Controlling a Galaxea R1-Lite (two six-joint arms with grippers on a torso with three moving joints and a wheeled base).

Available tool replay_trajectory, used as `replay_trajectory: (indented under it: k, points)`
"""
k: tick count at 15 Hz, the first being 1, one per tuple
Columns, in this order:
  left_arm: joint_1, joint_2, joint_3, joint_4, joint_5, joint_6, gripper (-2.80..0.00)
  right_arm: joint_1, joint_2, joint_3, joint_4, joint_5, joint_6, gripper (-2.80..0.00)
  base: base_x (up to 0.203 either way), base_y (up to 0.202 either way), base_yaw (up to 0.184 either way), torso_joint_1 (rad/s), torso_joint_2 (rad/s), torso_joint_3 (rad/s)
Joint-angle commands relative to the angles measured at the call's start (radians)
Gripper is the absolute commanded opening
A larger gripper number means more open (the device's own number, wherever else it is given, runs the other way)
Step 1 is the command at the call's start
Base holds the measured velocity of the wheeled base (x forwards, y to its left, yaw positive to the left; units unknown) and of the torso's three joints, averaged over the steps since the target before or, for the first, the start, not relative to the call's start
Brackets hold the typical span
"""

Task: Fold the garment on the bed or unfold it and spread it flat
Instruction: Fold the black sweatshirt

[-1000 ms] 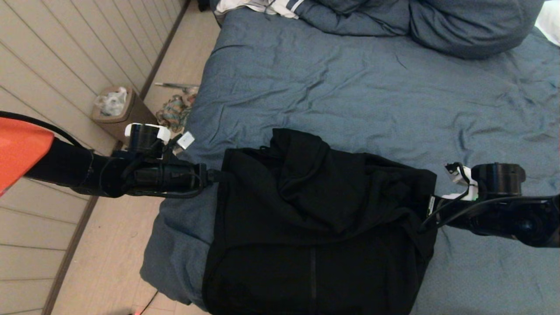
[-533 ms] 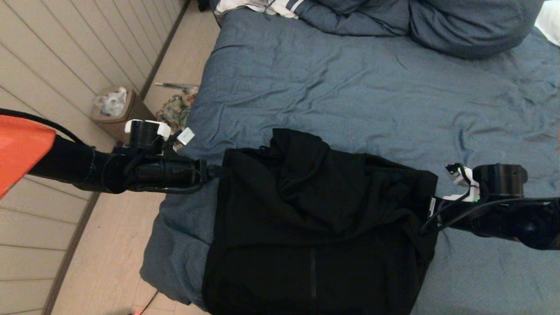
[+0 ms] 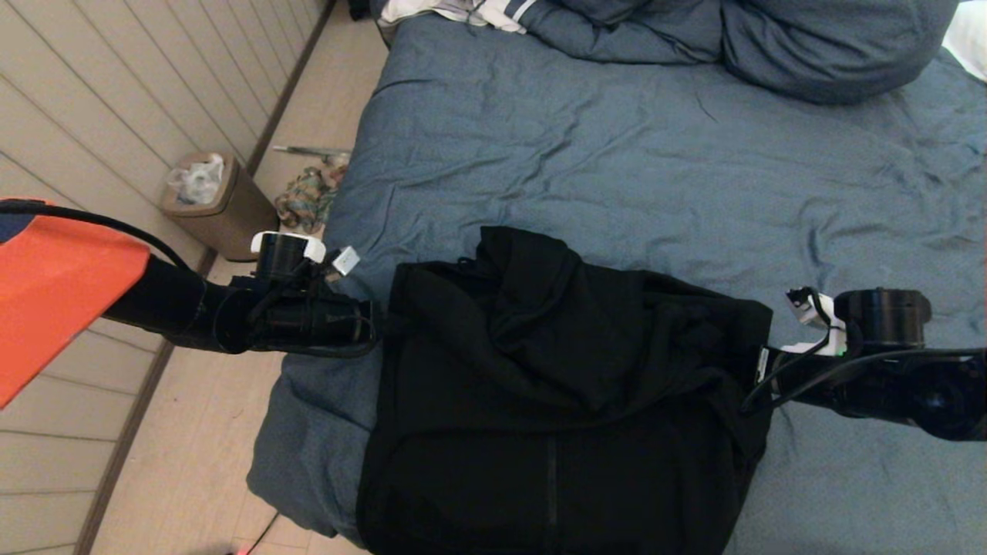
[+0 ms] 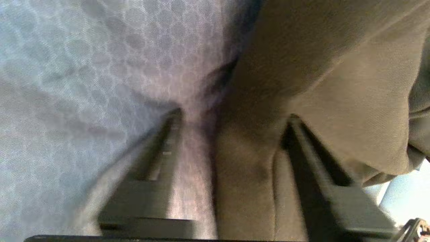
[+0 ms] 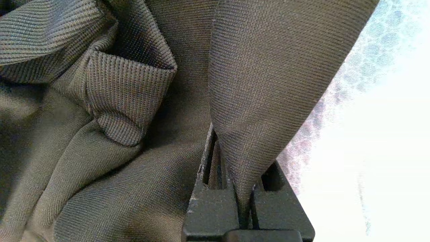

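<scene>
The black garment (image 3: 555,385) lies bunched in folds on the bed (image 3: 617,154), near its front edge, and part of it hangs over that edge. My left gripper (image 3: 382,320) is at the garment's left edge. In the left wrist view it (image 4: 234,115) stands open, with the garment's (image 4: 336,67) edge lying between its fingers (image 4: 168,148) on the blue duvet (image 4: 84,67). At the garment's right edge is my right gripper (image 3: 759,366). The right wrist view shows this gripper (image 5: 242,148) shut on a fold of the garment (image 5: 268,67), beside a ribbed cuff (image 5: 127,101).
Blue pillows (image 3: 833,46) and a white striped cloth (image 3: 478,11) lie at the far end of the bed. On the floor to the left stand a brown bin (image 3: 220,204) and a multicoloured rag (image 3: 308,196), next to the panelled wall (image 3: 116,92).
My left arm has moved down, onto the garment's left edge, and its jaws have narrowed. The right arm and the garment have stayed put.
</scene>
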Motion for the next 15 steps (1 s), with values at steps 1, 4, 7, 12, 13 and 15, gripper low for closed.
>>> replay_trajectory:
  k: [1, 4, 7, 12, 13, 15]
  points:
    - [-0.006, 0.008, 0.001, -0.011, -0.005, -0.012, -2.8, 0.002, 0.005, 0.003, -0.003, 0.002, 0.001, -2.8, 0.0, 0.0, 0.0, 0.0, 0.0, 0.0]
    - [-0.045, -0.023, 0.024, -0.011, -0.01, -0.035, -2.8, 0.007, 0.007, 0.002, -0.003, 0.002, 0.001, -2.8, 0.0, 0.0, 0.0, 0.0, 0.0, 0.0]
    - [-0.051, -0.065, 0.02, -0.011, -0.011, -0.068, -2.8, 0.011, -0.017, 0.005, -0.041, 0.002, 0.001, -2.8, 0.0, 0.0, 0.0, 0.0, 0.0, 0.0]
    - [-0.051, -0.119, -0.055, -0.002, -0.007, -0.104, -2.8, 0.058, -0.075, -0.071, -0.049, -0.025, 0.005, -2.8, 0.0, 0.0, 0.0, 0.0, 0.0, 0.0]
    - [-0.051, -0.127, -0.077, 0.0, -0.003, -0.108, -2.8, 0.072, -0.079, -0.101, -0.047, -0.066, 0.003, -2.8, 0.0, 0.0, 0.0, 0.0, 0.0, 0.0]
    - [-0.037, -0.142, -0.094, 0.001, 0.0, -0.117, -2.8, 0.104, -0.073, -0.152, -0.045, -0.136, -0.009, -2.8, 0.0, 0.0, 0.0, 0.0, 0.0, 0.0]
